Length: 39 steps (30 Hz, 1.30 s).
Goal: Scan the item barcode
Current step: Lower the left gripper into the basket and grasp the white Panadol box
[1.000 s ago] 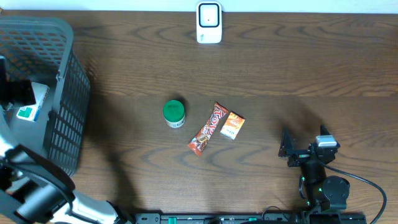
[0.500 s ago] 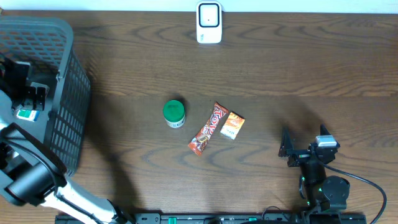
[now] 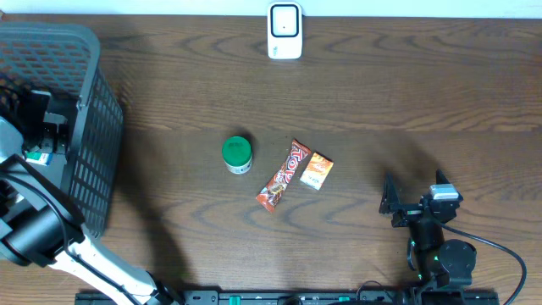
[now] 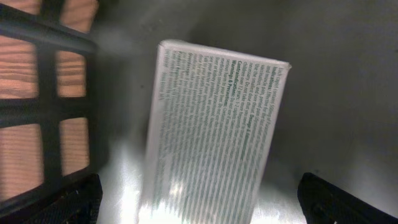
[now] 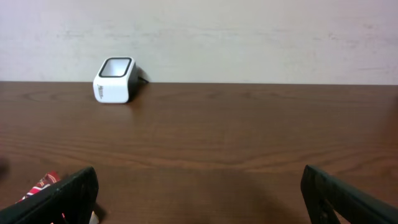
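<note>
A white box (image 4: 214,130) covered in fine print lies flat on the basket floor, and its teal-and-white end (image 3: 37,155) shows in the overhead view. My left gripper (image 4: 199,196) hangs open just above it inside the grey mesh basket (image 3: 93,127), one dark finger (image 4: 78,199) on each side of the box's near end, not closed on it. The white barcode scanner (image 3: 284,31) stands at the table's far edge, also visible as scanner (image 5: 115,79). My right gripper (image 3: 392,203) rests open and empty low over the table at the front right.
A green-lidded can (image 3: 237,154), a red-orange candy bar (image 3: 282,175) and a small orange packet (image 3: 317,170) lie mid-table. The basket's mesh wall (image 4: 50,93) stands close on the left gripper's left side.
My left gripper has shifted a little to the right inside the basket and now sits over the white box. The right arm has not moved.
</note>
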Each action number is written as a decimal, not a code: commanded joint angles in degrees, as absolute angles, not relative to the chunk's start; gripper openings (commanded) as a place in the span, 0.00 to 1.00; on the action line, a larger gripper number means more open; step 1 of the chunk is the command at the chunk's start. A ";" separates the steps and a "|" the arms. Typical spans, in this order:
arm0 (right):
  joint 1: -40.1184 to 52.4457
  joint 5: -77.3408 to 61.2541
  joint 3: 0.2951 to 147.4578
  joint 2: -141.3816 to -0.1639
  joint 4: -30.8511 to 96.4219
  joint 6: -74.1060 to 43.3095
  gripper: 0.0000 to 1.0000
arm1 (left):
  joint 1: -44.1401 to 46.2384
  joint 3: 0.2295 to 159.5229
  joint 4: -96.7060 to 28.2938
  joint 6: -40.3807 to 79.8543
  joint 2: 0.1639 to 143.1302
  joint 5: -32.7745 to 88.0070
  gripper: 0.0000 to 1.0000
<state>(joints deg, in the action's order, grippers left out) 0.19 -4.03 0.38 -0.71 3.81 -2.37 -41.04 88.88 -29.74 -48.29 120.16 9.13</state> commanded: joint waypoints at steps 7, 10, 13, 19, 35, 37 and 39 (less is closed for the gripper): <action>0.58 -3.92 0.32 -0.49 4.03 -2.09 0.99 | -41.06 88.95 -29.04 -48.82 124.55 9.91 0.98; 0.58 -3.90 0.32 -0.49 4.03 -2.09 0.99 | -41.06 88.95 -29.47 -48.80 124.73 11.05 0.97; 0.58 -3.90 0.32 -0.49 4.03 -2.09 0.99 | -41.06 88.95 -29.45 -48.75 124.73 11.38 0.90; 0.58 -3.92 0.32 -0.49 4.03 -2.09 0.99 | -41.06 88.95 -29.45 -48.75 124.73 11.38 0.64; 0.58 -3.90 0.32 -0.49 4.03 -2.09 0.99 | -41.06 89.03 -28.73 -46.46 123.15 11.35 0.38; 0.58 -3.92 0.32 -0.49 4.03 -2.09 0.99 | -41.06 89.03 -28.03 -44.16 121.14 11.38 0.38; 0.58 -3.90 0.32 -0.49 4.03 -2.09 0.99 | -41.06 89.03 -27.70 -42.72 118.98 11.38 0.38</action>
<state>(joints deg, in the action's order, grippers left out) 0.19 -4.03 0.38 -0.73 3.81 -2.37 -41.04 89.32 -27.92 -46.11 121.73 12.29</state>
